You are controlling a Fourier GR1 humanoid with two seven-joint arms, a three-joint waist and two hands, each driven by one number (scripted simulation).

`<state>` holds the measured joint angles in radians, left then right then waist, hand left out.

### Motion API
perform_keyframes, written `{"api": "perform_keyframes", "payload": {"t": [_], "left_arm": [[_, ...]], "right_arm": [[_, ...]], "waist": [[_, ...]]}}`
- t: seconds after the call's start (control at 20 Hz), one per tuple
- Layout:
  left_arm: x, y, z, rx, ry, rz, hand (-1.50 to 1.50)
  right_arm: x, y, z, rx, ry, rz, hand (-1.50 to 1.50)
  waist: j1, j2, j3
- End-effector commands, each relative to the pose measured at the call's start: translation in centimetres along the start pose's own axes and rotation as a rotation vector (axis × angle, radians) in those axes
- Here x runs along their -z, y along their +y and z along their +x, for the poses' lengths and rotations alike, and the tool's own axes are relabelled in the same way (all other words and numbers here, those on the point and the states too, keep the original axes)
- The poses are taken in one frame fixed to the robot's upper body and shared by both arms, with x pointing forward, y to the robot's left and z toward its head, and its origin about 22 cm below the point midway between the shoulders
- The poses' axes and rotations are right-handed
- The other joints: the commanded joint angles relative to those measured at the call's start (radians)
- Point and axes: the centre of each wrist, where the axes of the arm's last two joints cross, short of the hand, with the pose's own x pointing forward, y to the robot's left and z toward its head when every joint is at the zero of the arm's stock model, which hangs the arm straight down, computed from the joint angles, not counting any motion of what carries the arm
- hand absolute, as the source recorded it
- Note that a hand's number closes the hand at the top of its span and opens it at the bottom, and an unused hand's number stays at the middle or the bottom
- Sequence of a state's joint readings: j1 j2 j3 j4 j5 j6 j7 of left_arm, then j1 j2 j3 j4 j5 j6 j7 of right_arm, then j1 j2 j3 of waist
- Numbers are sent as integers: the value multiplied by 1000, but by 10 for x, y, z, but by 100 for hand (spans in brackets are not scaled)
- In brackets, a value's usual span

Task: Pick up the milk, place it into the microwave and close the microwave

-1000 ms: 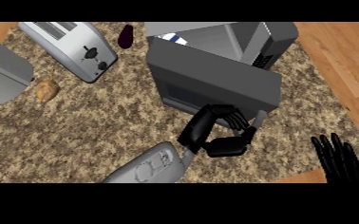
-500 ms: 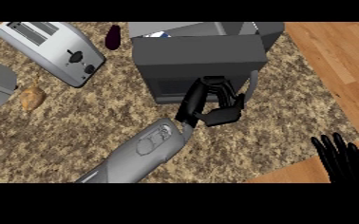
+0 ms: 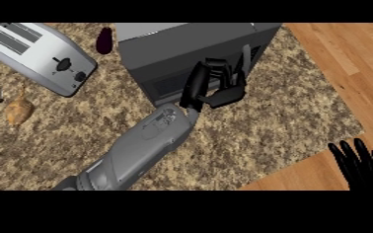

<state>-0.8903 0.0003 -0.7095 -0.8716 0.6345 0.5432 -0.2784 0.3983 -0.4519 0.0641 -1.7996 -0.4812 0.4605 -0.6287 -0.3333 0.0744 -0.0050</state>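
The grey microwave point(image 3: 191, 42) stands at the back middle of the counter. Its dark door point(image 3: 165, 82) faces me and lies nearly flat against the body. My left hand point(image 3: 215, 85) rests against the door's right part, with relaxed, slightly bent fingers and nothing in them. The left forearm point(image 3: 138, 150) runs up to it from the lower left. I see no milk; the inside of the microwave is hidden. My right hand point(image 3: 354, 161) shows at the lower right edge, open, fingers up, resting.
A silver toaster point(image 3: 48, 59) lies at the back left, and a dark purple aubergine point(image 3: 105, 40) sits between it and the microwave. A brown onion point(image 3: 19, 110) lies at the left edge. The speckled counter point(image 3: 277, 123) ends at a wooden surface point(image 3: 342, 64) on the right.
My left hand has pushed the microwave door away from me, and the door has swung from open to nearly against the body. The right hand has stayed still.
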Motion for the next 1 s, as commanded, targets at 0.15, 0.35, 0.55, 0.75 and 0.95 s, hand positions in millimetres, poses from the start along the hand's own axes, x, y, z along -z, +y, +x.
{"api": "perform_keyframes", "payload": {"t": [0.15,0.35,0.55,0.75,0.95], "left_arm": [[16,7,5,-12,-35,42,150],[18,7,7,-18,-53,45,150],[17,9,3,-22,-56,72,150],[17,9,2,-29,-69,73,150],[17,10,-1,-28,-67,75,150]], "right_arm": [[4,2,9,48,-21,46,-150],[7,6,12,69,-21,67,-150],[12,5,21,68,-37,96,-150],[15,-3,31,27,-42,96,-150],[21,-2,36,30,-77,99,-150]], "waist": [[-24,10,2],[-27,12,3],[-44,15,3],[-48,14,3],[-41,14,4]]}}
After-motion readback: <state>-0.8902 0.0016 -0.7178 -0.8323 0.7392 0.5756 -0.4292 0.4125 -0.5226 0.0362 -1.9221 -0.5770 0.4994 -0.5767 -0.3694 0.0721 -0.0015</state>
